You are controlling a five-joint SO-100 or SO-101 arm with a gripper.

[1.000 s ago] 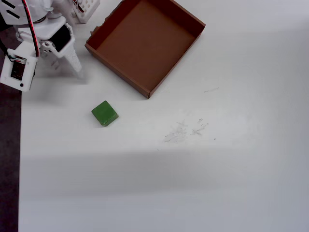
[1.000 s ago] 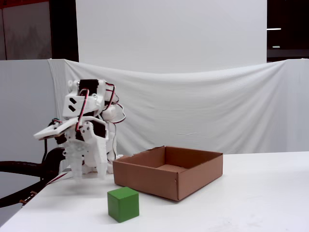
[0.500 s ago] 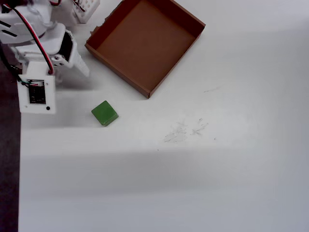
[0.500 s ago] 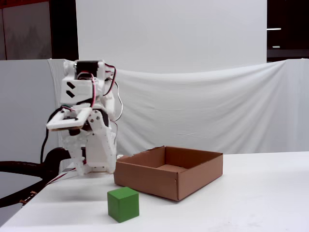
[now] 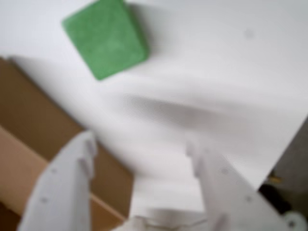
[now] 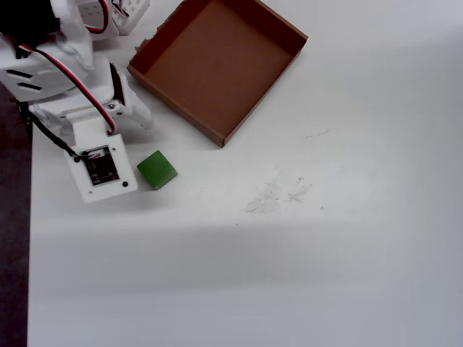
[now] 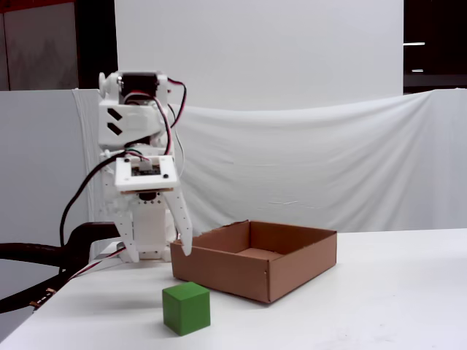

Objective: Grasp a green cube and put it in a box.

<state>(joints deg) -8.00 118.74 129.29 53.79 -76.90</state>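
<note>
The small solid green cube (image 6: 157, 170) sits on the white bench (image 6: 289, 253) near its left edge in the overhead view, just beside the near corner of the shallow square brown cardboard box (image 6: 217, 65), which lies by the far edge with nothing inside it. The white two-finger gripper (image 7: 157, 251) hangs above the bench with its fingers spread apart and nothing between them (the wrist view shows this best, though it is blurry). In that wrist view the cube (image 5: 106, 37) lies ahead of the fingertips, not touching them, and the box wall (image 5: 43, 125) is on the left.
</note>
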